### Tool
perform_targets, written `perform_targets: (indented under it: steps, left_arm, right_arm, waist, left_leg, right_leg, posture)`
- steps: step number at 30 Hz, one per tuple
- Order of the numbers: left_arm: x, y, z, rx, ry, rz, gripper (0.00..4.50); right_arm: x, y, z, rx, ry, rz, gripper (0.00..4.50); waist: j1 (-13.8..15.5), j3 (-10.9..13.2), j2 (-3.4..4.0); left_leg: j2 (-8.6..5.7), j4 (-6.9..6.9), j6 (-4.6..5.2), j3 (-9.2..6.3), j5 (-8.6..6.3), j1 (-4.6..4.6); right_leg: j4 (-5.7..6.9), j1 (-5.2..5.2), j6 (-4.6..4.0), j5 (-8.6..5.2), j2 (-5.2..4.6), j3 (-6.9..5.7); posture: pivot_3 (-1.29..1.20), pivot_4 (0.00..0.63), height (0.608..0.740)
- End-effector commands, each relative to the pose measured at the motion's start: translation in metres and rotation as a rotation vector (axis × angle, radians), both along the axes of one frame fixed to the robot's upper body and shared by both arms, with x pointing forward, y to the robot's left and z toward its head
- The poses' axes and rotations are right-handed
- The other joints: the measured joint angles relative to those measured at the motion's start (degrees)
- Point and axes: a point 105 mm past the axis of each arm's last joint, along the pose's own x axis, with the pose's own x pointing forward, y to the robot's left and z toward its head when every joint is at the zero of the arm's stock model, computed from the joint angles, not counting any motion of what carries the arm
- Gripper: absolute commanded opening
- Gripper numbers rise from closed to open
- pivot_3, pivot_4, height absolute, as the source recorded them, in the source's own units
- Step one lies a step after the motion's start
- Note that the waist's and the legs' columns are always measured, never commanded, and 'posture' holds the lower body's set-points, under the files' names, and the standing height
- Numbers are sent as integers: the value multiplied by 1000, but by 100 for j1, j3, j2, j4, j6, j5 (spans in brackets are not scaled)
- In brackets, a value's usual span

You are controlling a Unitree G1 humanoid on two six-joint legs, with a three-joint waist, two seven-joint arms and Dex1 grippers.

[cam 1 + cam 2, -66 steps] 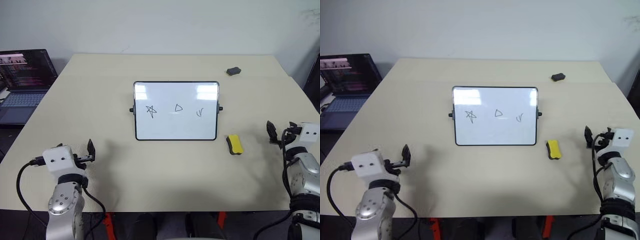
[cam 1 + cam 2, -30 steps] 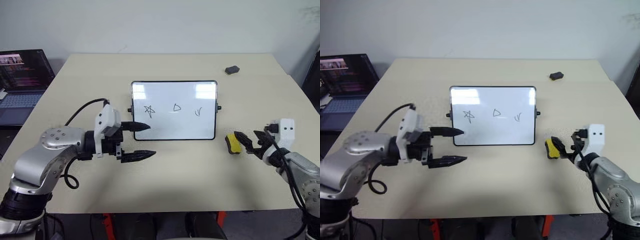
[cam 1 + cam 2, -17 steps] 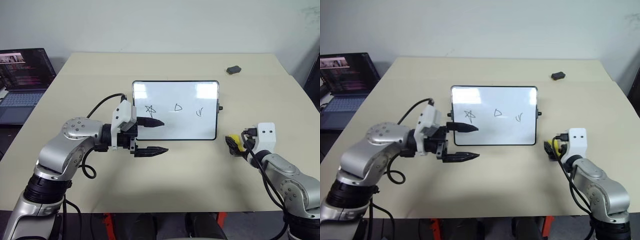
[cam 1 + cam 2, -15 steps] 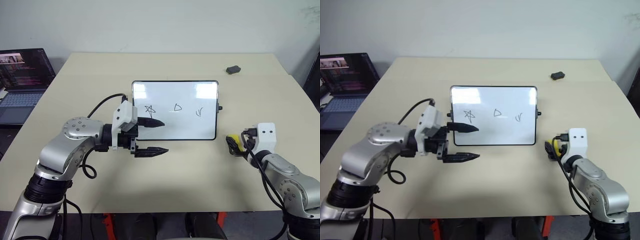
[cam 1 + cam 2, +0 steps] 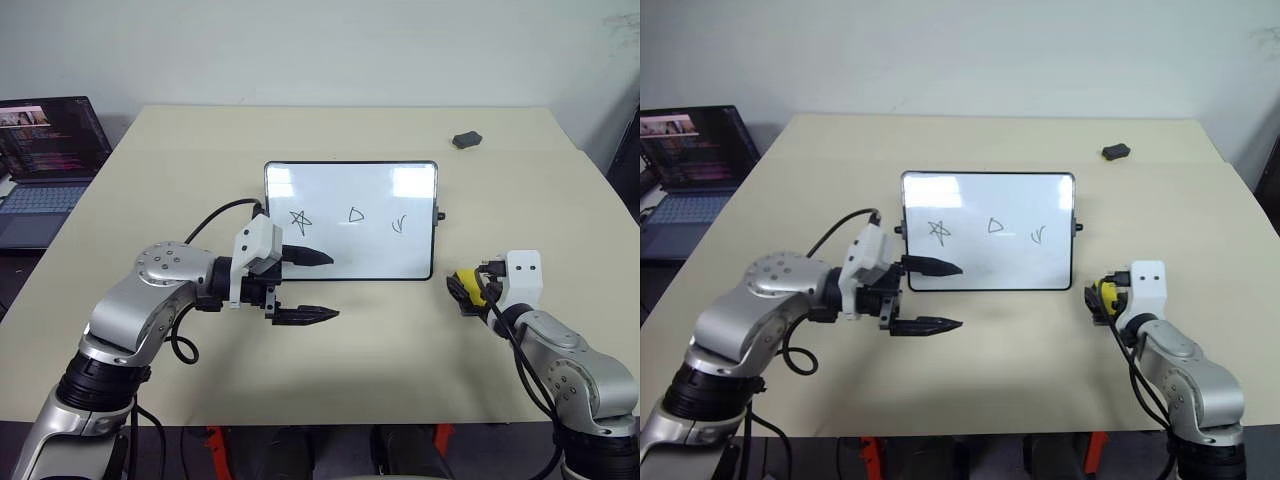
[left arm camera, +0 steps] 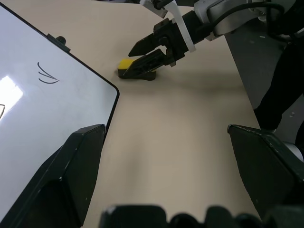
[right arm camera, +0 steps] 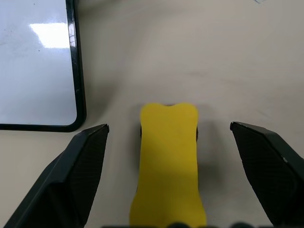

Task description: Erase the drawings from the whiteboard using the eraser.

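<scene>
Both arms have swung inward from the desk's near corners: the right gripper (image 7: 166,223) now straddles the eraser (image 7: 168,161), and the left gripper (image 5: 308,285) has come up to the whiteboard's (image 5: 350,250) near left corner.

That yellow eraser lies flat well in from the desk's right edge, just beside the whiteboard's near right corner and apart from its frame. The right gripper's 2 fingers (image 7: 80,171) are spread wide, 1 on each side of the block, neither touching it yet.

To grasp well, I judge the gripper should settle low and centred, then close evenly across the narrow waist so the felt base stays facing down for wiping.

All 3 drawings (image 5: 352,215) remain on the board at the desk's centre. The left gripper is also spread, 1 finger over the board's corner; it could steady the frame against sliding.
</scene>
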Motion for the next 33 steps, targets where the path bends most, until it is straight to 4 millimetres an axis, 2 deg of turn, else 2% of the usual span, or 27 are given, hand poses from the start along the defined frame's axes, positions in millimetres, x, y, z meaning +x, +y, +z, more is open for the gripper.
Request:
perform_targets:
  steps: [1,7,9,15,21,25,27,33]
  left_arm:
    - [-3,-3,7,-10,-40,-25,4500]
    - [-3,-2,7,-9,-39,-23,4500]
    - [-3,-2,5,-7,-35,-18,4500]
    - [-1,1,4,-24,-24,26,4500]
    - [12,19,0,3,-36,221,4500]
    - [18,24,-3,2,-47,313,4500]
    - [19,23,-2,-6,-46,329,4500]
    - [19,15,0,-19,-44,332,4500]
  right_arm:
    - [2,-5,9,1,-43,-21,3550]
    - [3,-4,7,4,-35,-17,1433]
    - [3,-3,6,2,-30,-10,1022]
    - [5,-1,11,-12,-59,3,1003]
    - [4,-8,52,-27,-244,30,996]
    - [3,4,80,-20,-407,106,996]
    - [9,10,95,-26,-506,122,995]
    - [43,44,120,-62,-698,182,995]
  waist:
    - [0,0,0]
    - [-1,0,0]
    - [-1,0,0]
    - [-2,0,0]
    - [0,0,0]
    - [1,0,0]
    - [-5,0,0]
    - [-17,0,0]
  left_leg:
    - [0,0,0,0,0,0]
    - [0,0,0,0,0,0]
    - [0,0,0,0,0,0]
    - [1,0,0,0,0,2]
    - [0,1,0,-1,0,1]
    - [1,0,0,-4,0,2]
    - [1,1,0,-4,0,3]
    - [2,2,0,2,1,13]
  right_leg:
    - [0,0,0,0,0,0]
    - [0,0,0,0,0,0]
    - [1,0,0,0,0,0]
    - [2,0,0,0,0,0]
    - [2,0,0,0,0,0]
    - [1,0,0,0,-1,-2]
    - [3,1,0,0,-1,-3]
    - [10,4,0,1,0,1]
  posture:
    - [0,150,740]
    - [0,150,740]
    - [0,150,740]
    - [0,150,740]
    - [0,150,740]
    - [0,150,740]
    - [0,150,740]
    - [0,150,740]
